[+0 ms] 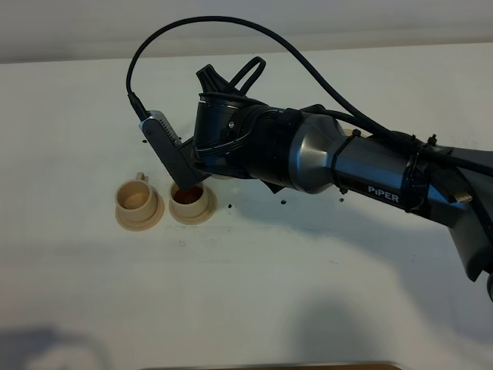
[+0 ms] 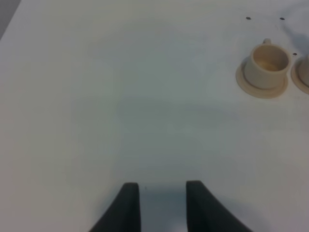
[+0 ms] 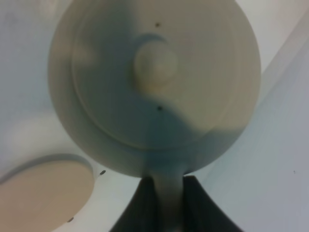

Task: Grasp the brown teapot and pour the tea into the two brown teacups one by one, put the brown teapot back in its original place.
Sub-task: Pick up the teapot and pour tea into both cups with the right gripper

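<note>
The left gripper (image 2: 161, 186) hung low over the white table (image 2: 120, 96), its two dark fingers (image 2: 128, 208) apart with nothing between them. Farther out stood the empty teacup (image 2: 267, 65) on its small saucer (image 2: 260, 93). Just beside it, in the high view, the second teacup (image 1: 189, 197) held dark reddish-brown tea, with a few dark specks (image 1: 230, 205) on the table nearby. The right gripper (image 3: 166, 181) was clamped on the loop handle (image 3: 166, 198) of the brown teapot (image 3: 154, 111), whose knobbed lid (image 3: 155, 67) faced the wrist camera. From above, the right arm (image 1: 370, 173) hid the pot, its gripper over the filled cup. Beside the pot, the wide saucer disc (image 3: 43, 193) lay flat.
</note>
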`<state>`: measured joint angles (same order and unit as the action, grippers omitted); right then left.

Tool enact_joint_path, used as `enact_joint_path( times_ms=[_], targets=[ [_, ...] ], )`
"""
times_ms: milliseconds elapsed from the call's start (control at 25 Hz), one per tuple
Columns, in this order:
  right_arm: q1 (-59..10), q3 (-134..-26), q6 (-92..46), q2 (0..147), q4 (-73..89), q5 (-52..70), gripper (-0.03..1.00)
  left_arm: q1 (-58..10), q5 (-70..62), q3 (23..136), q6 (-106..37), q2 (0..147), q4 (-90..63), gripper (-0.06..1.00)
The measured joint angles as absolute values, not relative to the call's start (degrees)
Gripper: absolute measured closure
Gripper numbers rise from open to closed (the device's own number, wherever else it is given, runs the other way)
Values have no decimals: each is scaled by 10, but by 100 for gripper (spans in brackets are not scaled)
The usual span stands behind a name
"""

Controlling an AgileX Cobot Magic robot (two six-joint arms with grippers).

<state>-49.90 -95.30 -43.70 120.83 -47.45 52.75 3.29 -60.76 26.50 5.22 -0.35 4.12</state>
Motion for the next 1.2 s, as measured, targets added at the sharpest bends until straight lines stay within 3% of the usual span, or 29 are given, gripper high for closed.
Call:
enact_joint_path(
  times_ms=[1200],
  targets=[
    [-504, -953, -438, 1208, -476, 530, 88, 33, -608, 265, 52, -3, 41, 64]
  ],
)
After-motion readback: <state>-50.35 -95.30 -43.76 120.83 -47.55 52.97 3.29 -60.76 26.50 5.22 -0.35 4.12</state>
